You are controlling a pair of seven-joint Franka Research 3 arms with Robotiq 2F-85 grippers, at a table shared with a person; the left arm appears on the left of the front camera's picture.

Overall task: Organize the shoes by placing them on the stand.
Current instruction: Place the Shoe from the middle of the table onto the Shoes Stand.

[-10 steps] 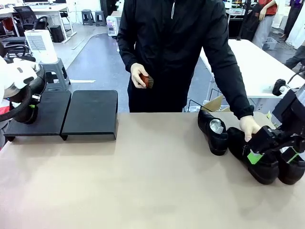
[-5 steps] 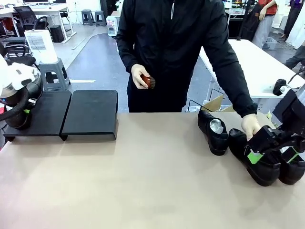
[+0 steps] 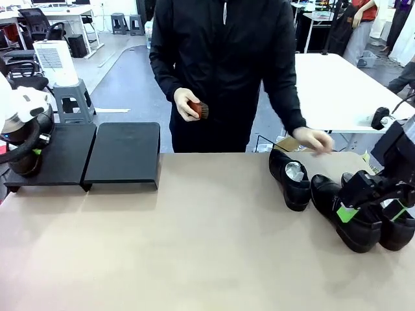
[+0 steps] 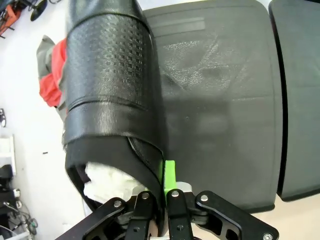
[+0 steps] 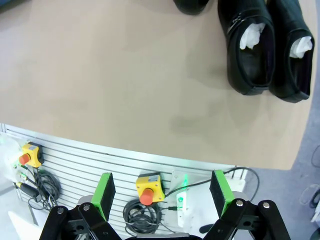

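The stand (image 3: 123, 155) sits at the far left of the table (image 3: 194, 259), its two platforms side by side. Over the left platform (image 3: 65, 152), the left gripper (image 4: 157, 197) is clamped on the rim of a fourth shoe (image 4: 110, 95), which lies along that platform's outer edge. On the table's right side stand a first shoe (image 3: 290, 178) nearest the middle, a second shoe (image 3: 356, 234) to its right and nearer the robot, and a third shoe (image 3: 397, 234) just beside the second. The right gripper (image 3: 371, 210), jaws apart, hangs nearer the robot than these two. A person (image 3: 220, 65) stands behind the far edge.
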